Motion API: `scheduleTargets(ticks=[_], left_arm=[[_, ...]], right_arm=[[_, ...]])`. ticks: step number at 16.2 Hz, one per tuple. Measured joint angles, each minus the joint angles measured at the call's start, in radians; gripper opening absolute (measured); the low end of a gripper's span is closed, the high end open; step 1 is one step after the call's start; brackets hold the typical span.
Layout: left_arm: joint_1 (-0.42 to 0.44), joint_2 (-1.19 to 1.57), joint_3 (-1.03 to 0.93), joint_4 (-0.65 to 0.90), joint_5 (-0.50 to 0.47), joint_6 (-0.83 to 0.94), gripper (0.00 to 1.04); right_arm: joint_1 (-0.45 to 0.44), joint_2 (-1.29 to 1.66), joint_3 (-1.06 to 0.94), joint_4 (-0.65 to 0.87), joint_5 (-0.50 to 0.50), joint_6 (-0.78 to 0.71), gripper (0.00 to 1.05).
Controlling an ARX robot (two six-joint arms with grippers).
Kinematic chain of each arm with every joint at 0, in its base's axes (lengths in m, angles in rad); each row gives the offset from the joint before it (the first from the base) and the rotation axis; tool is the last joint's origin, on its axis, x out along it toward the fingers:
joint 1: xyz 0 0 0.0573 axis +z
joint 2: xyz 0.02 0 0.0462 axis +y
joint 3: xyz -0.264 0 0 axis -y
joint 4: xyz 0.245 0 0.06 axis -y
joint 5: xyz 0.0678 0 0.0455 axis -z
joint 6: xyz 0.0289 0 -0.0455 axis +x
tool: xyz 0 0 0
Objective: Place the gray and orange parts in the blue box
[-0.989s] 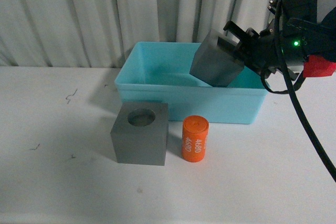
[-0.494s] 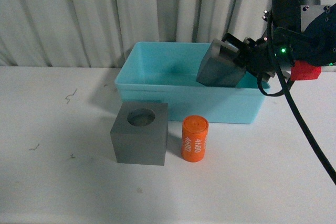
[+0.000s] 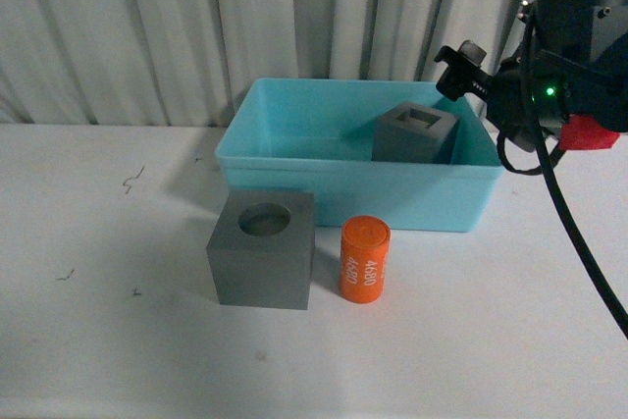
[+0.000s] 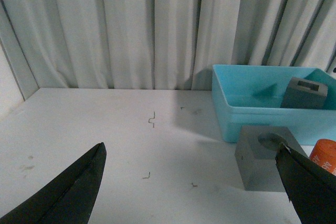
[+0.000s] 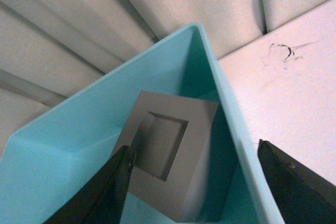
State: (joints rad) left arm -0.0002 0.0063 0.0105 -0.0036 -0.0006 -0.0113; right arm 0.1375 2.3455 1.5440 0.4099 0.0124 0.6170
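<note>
Square-recessed gray cube (image 3: 415,132) inside blue box (image 3: 294,176)

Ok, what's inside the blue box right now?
Only the gray cube with the square recess shows, recess up, at the right end of the box. The front wall hides the cube's base and the near strip of floor.

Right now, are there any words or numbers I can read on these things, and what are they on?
"4680": white digits running up the side of the orange cylinder, printed twice, side by side.
No writing shows on the round-recess gray cube, the square-recess gray cube or the blue box.
</note>
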Motion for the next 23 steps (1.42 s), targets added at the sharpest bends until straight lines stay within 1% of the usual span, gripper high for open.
scheduleTargets(ticks=[2, 3, 5, 6, 8, 10, 11, 12, 13, 14, 15, 18, 19, 20, 21, 22, 23], left_arm=[[0.000, 0.000, 0.000, 0.000, 0.000, 0.000, 0.98], [0.000, 0.000, 0.000, 0.000, 0.000, 0.000, 0.98], [0.000, 0.000, 0.000, 0.000, 0.000, 0.000, 0.98], [0.000, 0.000, 0.000, 0.000, 0.000, 0.000, 0.98], [0.000, 0.000, 0.000, 0.000, 0.000, 0.000, 0.98], [0.000, 0.000, 0.000, 0.000, 0.000, 0.000, 0.98], [0.000, 0.000, 0.000, 0.000, 0.000, 0.000, 0.98], [0.000, 0.000, 0.000, 0.000, 0.000, 0.000, 0.98], [0.000, 0.000, 0.000, 0.000, 0.003, 0.000, 0.98], [0.000, 0.000, 0.000, -0.001, -0.001, 0.000, 0.98], [0.000, 0.000, 0.000, 0.000, -0.001, 0.000, 0.98], [0.000, 0.000, 0.000, 0.000, 0.000, 0.000, 0.98], [0.000, 0.000, 0.000, 0.000, 0.000, 0.000, 0.98], [0.000, 0.000, 0.000, 0.000, 0.000, 0.000, 0.98], [0.000, 0.000, 0.000, 0.000, 0.000, 0.000, 0.98], [0.000, 0.000, 0.000, 0.000, 0.000, 0.000, 0.98], [0.000, 0.000, 0.000, 0.000, 0.000, 0.000, 0.98]], right_arm=[[-0.015, -0.057, -0.085, 0.073, -0.012, 0.001, 0.91], [-0.023, -0.093, -0.132, 0.109, -0.023, -0.001, 0.98], [-0.035, -0.248, -0.298, 0.190, -0.070, -0.045, 0.97], [-0.042, -0.361, -0.412, 0.217, -0.099, -0.082, 0.98], [-0.047, -0.540, -0.595, 0.184, -0.140, -0.127, 0.98], [-0.043, -0.806, -0.881, 0.106, -0.211, -0.196, 0.98], [-0.039, -0.909, -0.981, 0.102, -0.219, -0.213, 0.98], [-0.032, -0.914, -0.995, 0.192, -0.186, -0.246, 0.96], [-0.019, -0.878, -1.060, 0.438, -0.024, -0.360, 0.84], [-0.021, -0.888, -1.152, 0.559, 0.059, -0.459, 0.73], [-0.036, -0.936, -1.224, 0.627, 0.081, -0.533, 0.60], [-0.055, -1.053, -1.275, 0.637, 0.074, -0.586, 0.36], [-0.061, -1.093, -1.318, 0.615, 0.064, -0.594, 0.24], [-0.067, -1.103, -1.370, 0.668, 0.053, -0.602, 0.11], [-0.083, -1.110, -1.389, 0.667, 0.036, -0.603, 0.03], [-0.122, -1.138, -1.414, 0.643, -0.002, -0.610, 0.02], [-0.127, -1.144, -1.418, 0.636, -0.002, -0.611, 0.02]])
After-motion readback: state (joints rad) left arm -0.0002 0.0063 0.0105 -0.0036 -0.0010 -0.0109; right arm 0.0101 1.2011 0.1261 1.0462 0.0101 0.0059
